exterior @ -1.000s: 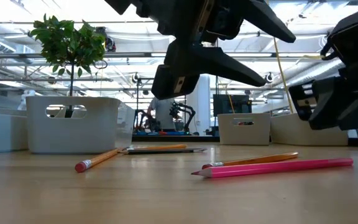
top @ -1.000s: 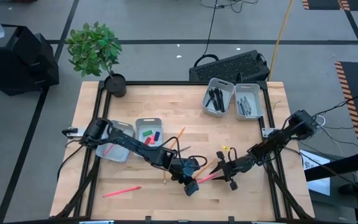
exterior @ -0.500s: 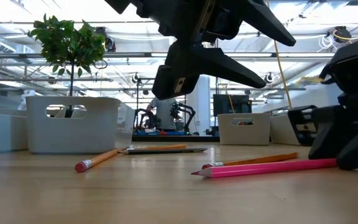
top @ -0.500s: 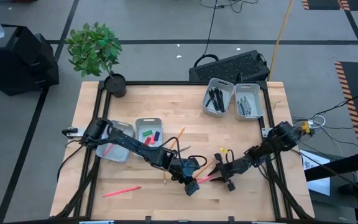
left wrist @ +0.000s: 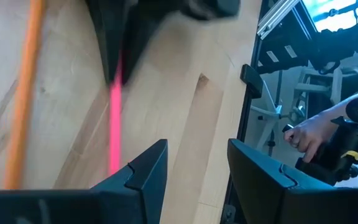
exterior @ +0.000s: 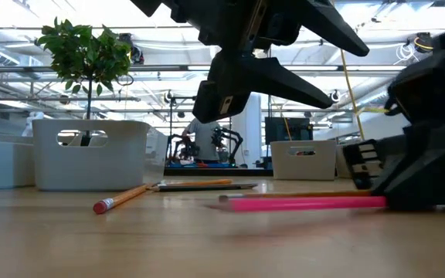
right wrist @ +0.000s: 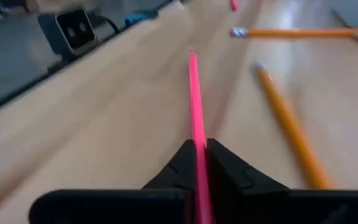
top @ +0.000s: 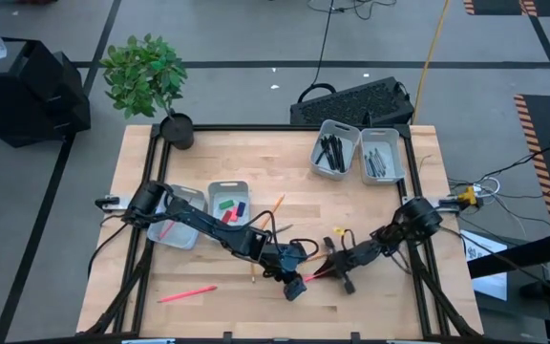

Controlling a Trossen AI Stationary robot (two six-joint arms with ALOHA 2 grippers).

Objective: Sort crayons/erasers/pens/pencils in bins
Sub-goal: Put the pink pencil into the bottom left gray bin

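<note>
our right gripper [right wrist: 199, 163] is clamped on the pink pencil [right wrist: 195, 99]; our left gripper [left wrist: 194, 163], gaping empty just beside it, could knock the pencil when we lift.

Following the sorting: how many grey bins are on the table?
4. Two side by side at the table's far right: pen bin, neighbour bin. Two at left: eraser bin, fourth bin partly under the left arm.

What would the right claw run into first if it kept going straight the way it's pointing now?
Probably the left claw. The right claw, shut on the pink pencil, points toward it across the table, and the pencil's free end already reaches beside the left claw's open fingers. Depth is unclear.
</note>
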